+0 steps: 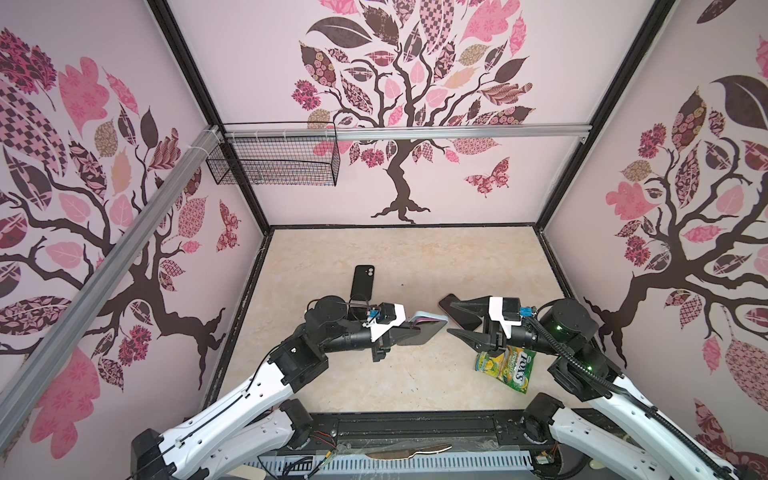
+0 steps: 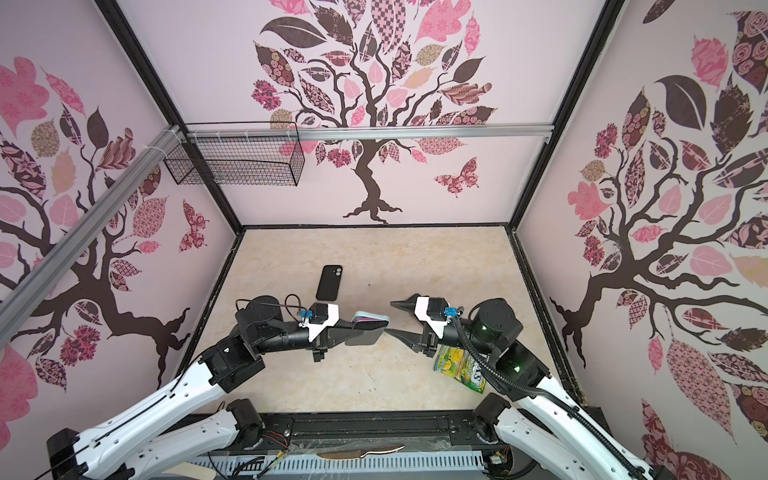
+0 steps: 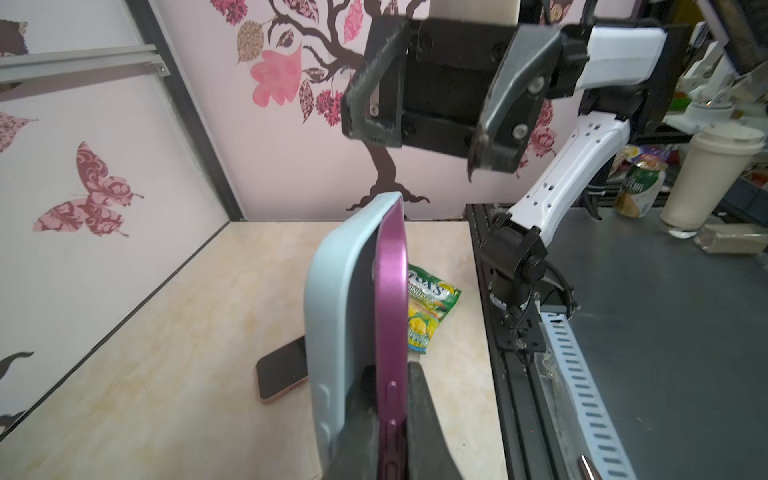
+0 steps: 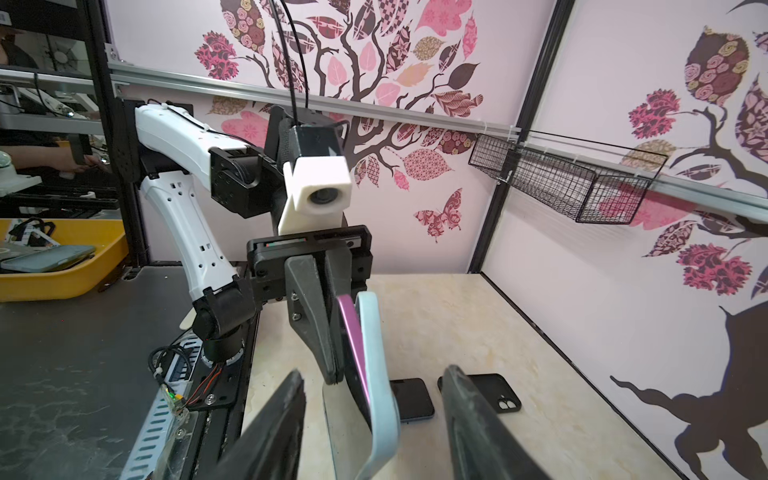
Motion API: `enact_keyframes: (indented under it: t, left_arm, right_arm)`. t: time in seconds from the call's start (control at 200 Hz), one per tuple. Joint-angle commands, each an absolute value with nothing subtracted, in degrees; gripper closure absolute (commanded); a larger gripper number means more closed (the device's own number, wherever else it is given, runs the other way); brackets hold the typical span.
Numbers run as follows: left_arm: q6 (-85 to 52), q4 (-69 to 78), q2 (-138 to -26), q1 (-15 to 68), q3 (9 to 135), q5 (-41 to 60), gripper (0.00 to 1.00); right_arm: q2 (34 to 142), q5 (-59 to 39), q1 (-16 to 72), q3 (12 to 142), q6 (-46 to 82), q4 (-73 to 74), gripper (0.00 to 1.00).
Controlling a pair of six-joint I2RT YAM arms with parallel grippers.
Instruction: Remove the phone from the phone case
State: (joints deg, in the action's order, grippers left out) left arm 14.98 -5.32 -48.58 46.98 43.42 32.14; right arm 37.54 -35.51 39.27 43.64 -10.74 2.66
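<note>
A purple phone (image 3: 392, 291) stands on edge in the air, with a light blue phone case (image 3: 336, 291) peeled away from it along one side. My left gripper (image 3: 392, 411) is shut on the phone, one finger between case and phone and the other on the screen side. Both top views show the pair mid-table, the case (image 1: 430, 319) (image 2: 372, 316) over the phone's dark screen (image 1: 428, 334). My right gripper (image 1: 451, 318) (image 2: 390, 318) faces them, open. In the right wrist view its gripper (image 4: 374, 374) straddles the free end of the case (image 4: 374, 332) without touching it.
A black case (image 1: 362, 282) (image 4: 498, 392) lies flat behind the left arm, beside a dark phone (image 4: 411, 399). A pink-edged phone (image 1: 459, 318) (image 3: 282, 370) lies under the right gripper. A green candy bag (image 1: 505, 365) sits by the right arm. A wire basket (image 1: 274, 160) hangs on the back wall.
</note>
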Motion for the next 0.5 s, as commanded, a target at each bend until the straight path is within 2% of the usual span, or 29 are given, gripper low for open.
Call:
enact_keyframes:
  t: [0.0,0.225,0.37,0.495]
  left_arm:
    - [24.35,-12.36,-47.37,46.91,47.24,27.62,1.00]
    - [31.91,-20.12,-49.39,46.86,49.97,26.45,1.00]
    - [33.28,-21.30,-50.82,46.88,50.83,27.05,1.00]
    - [33.84,-21.57,-51.85,47.00,51.50,27.71,1.00]
  right_arm:
    - [39.81,-33.28,39.31,47.04,-8.92,-3.30,0.45]
    - [48.96,-38.92,39.41,56.71,-11.78,-19.10,0.51]
    - [50.89,-40.04,39.74,57.48,-12.18,-19.89,0.52]
    - [53.16,-37.72,43.57,57.74,-12.57,-19.27,0.52]
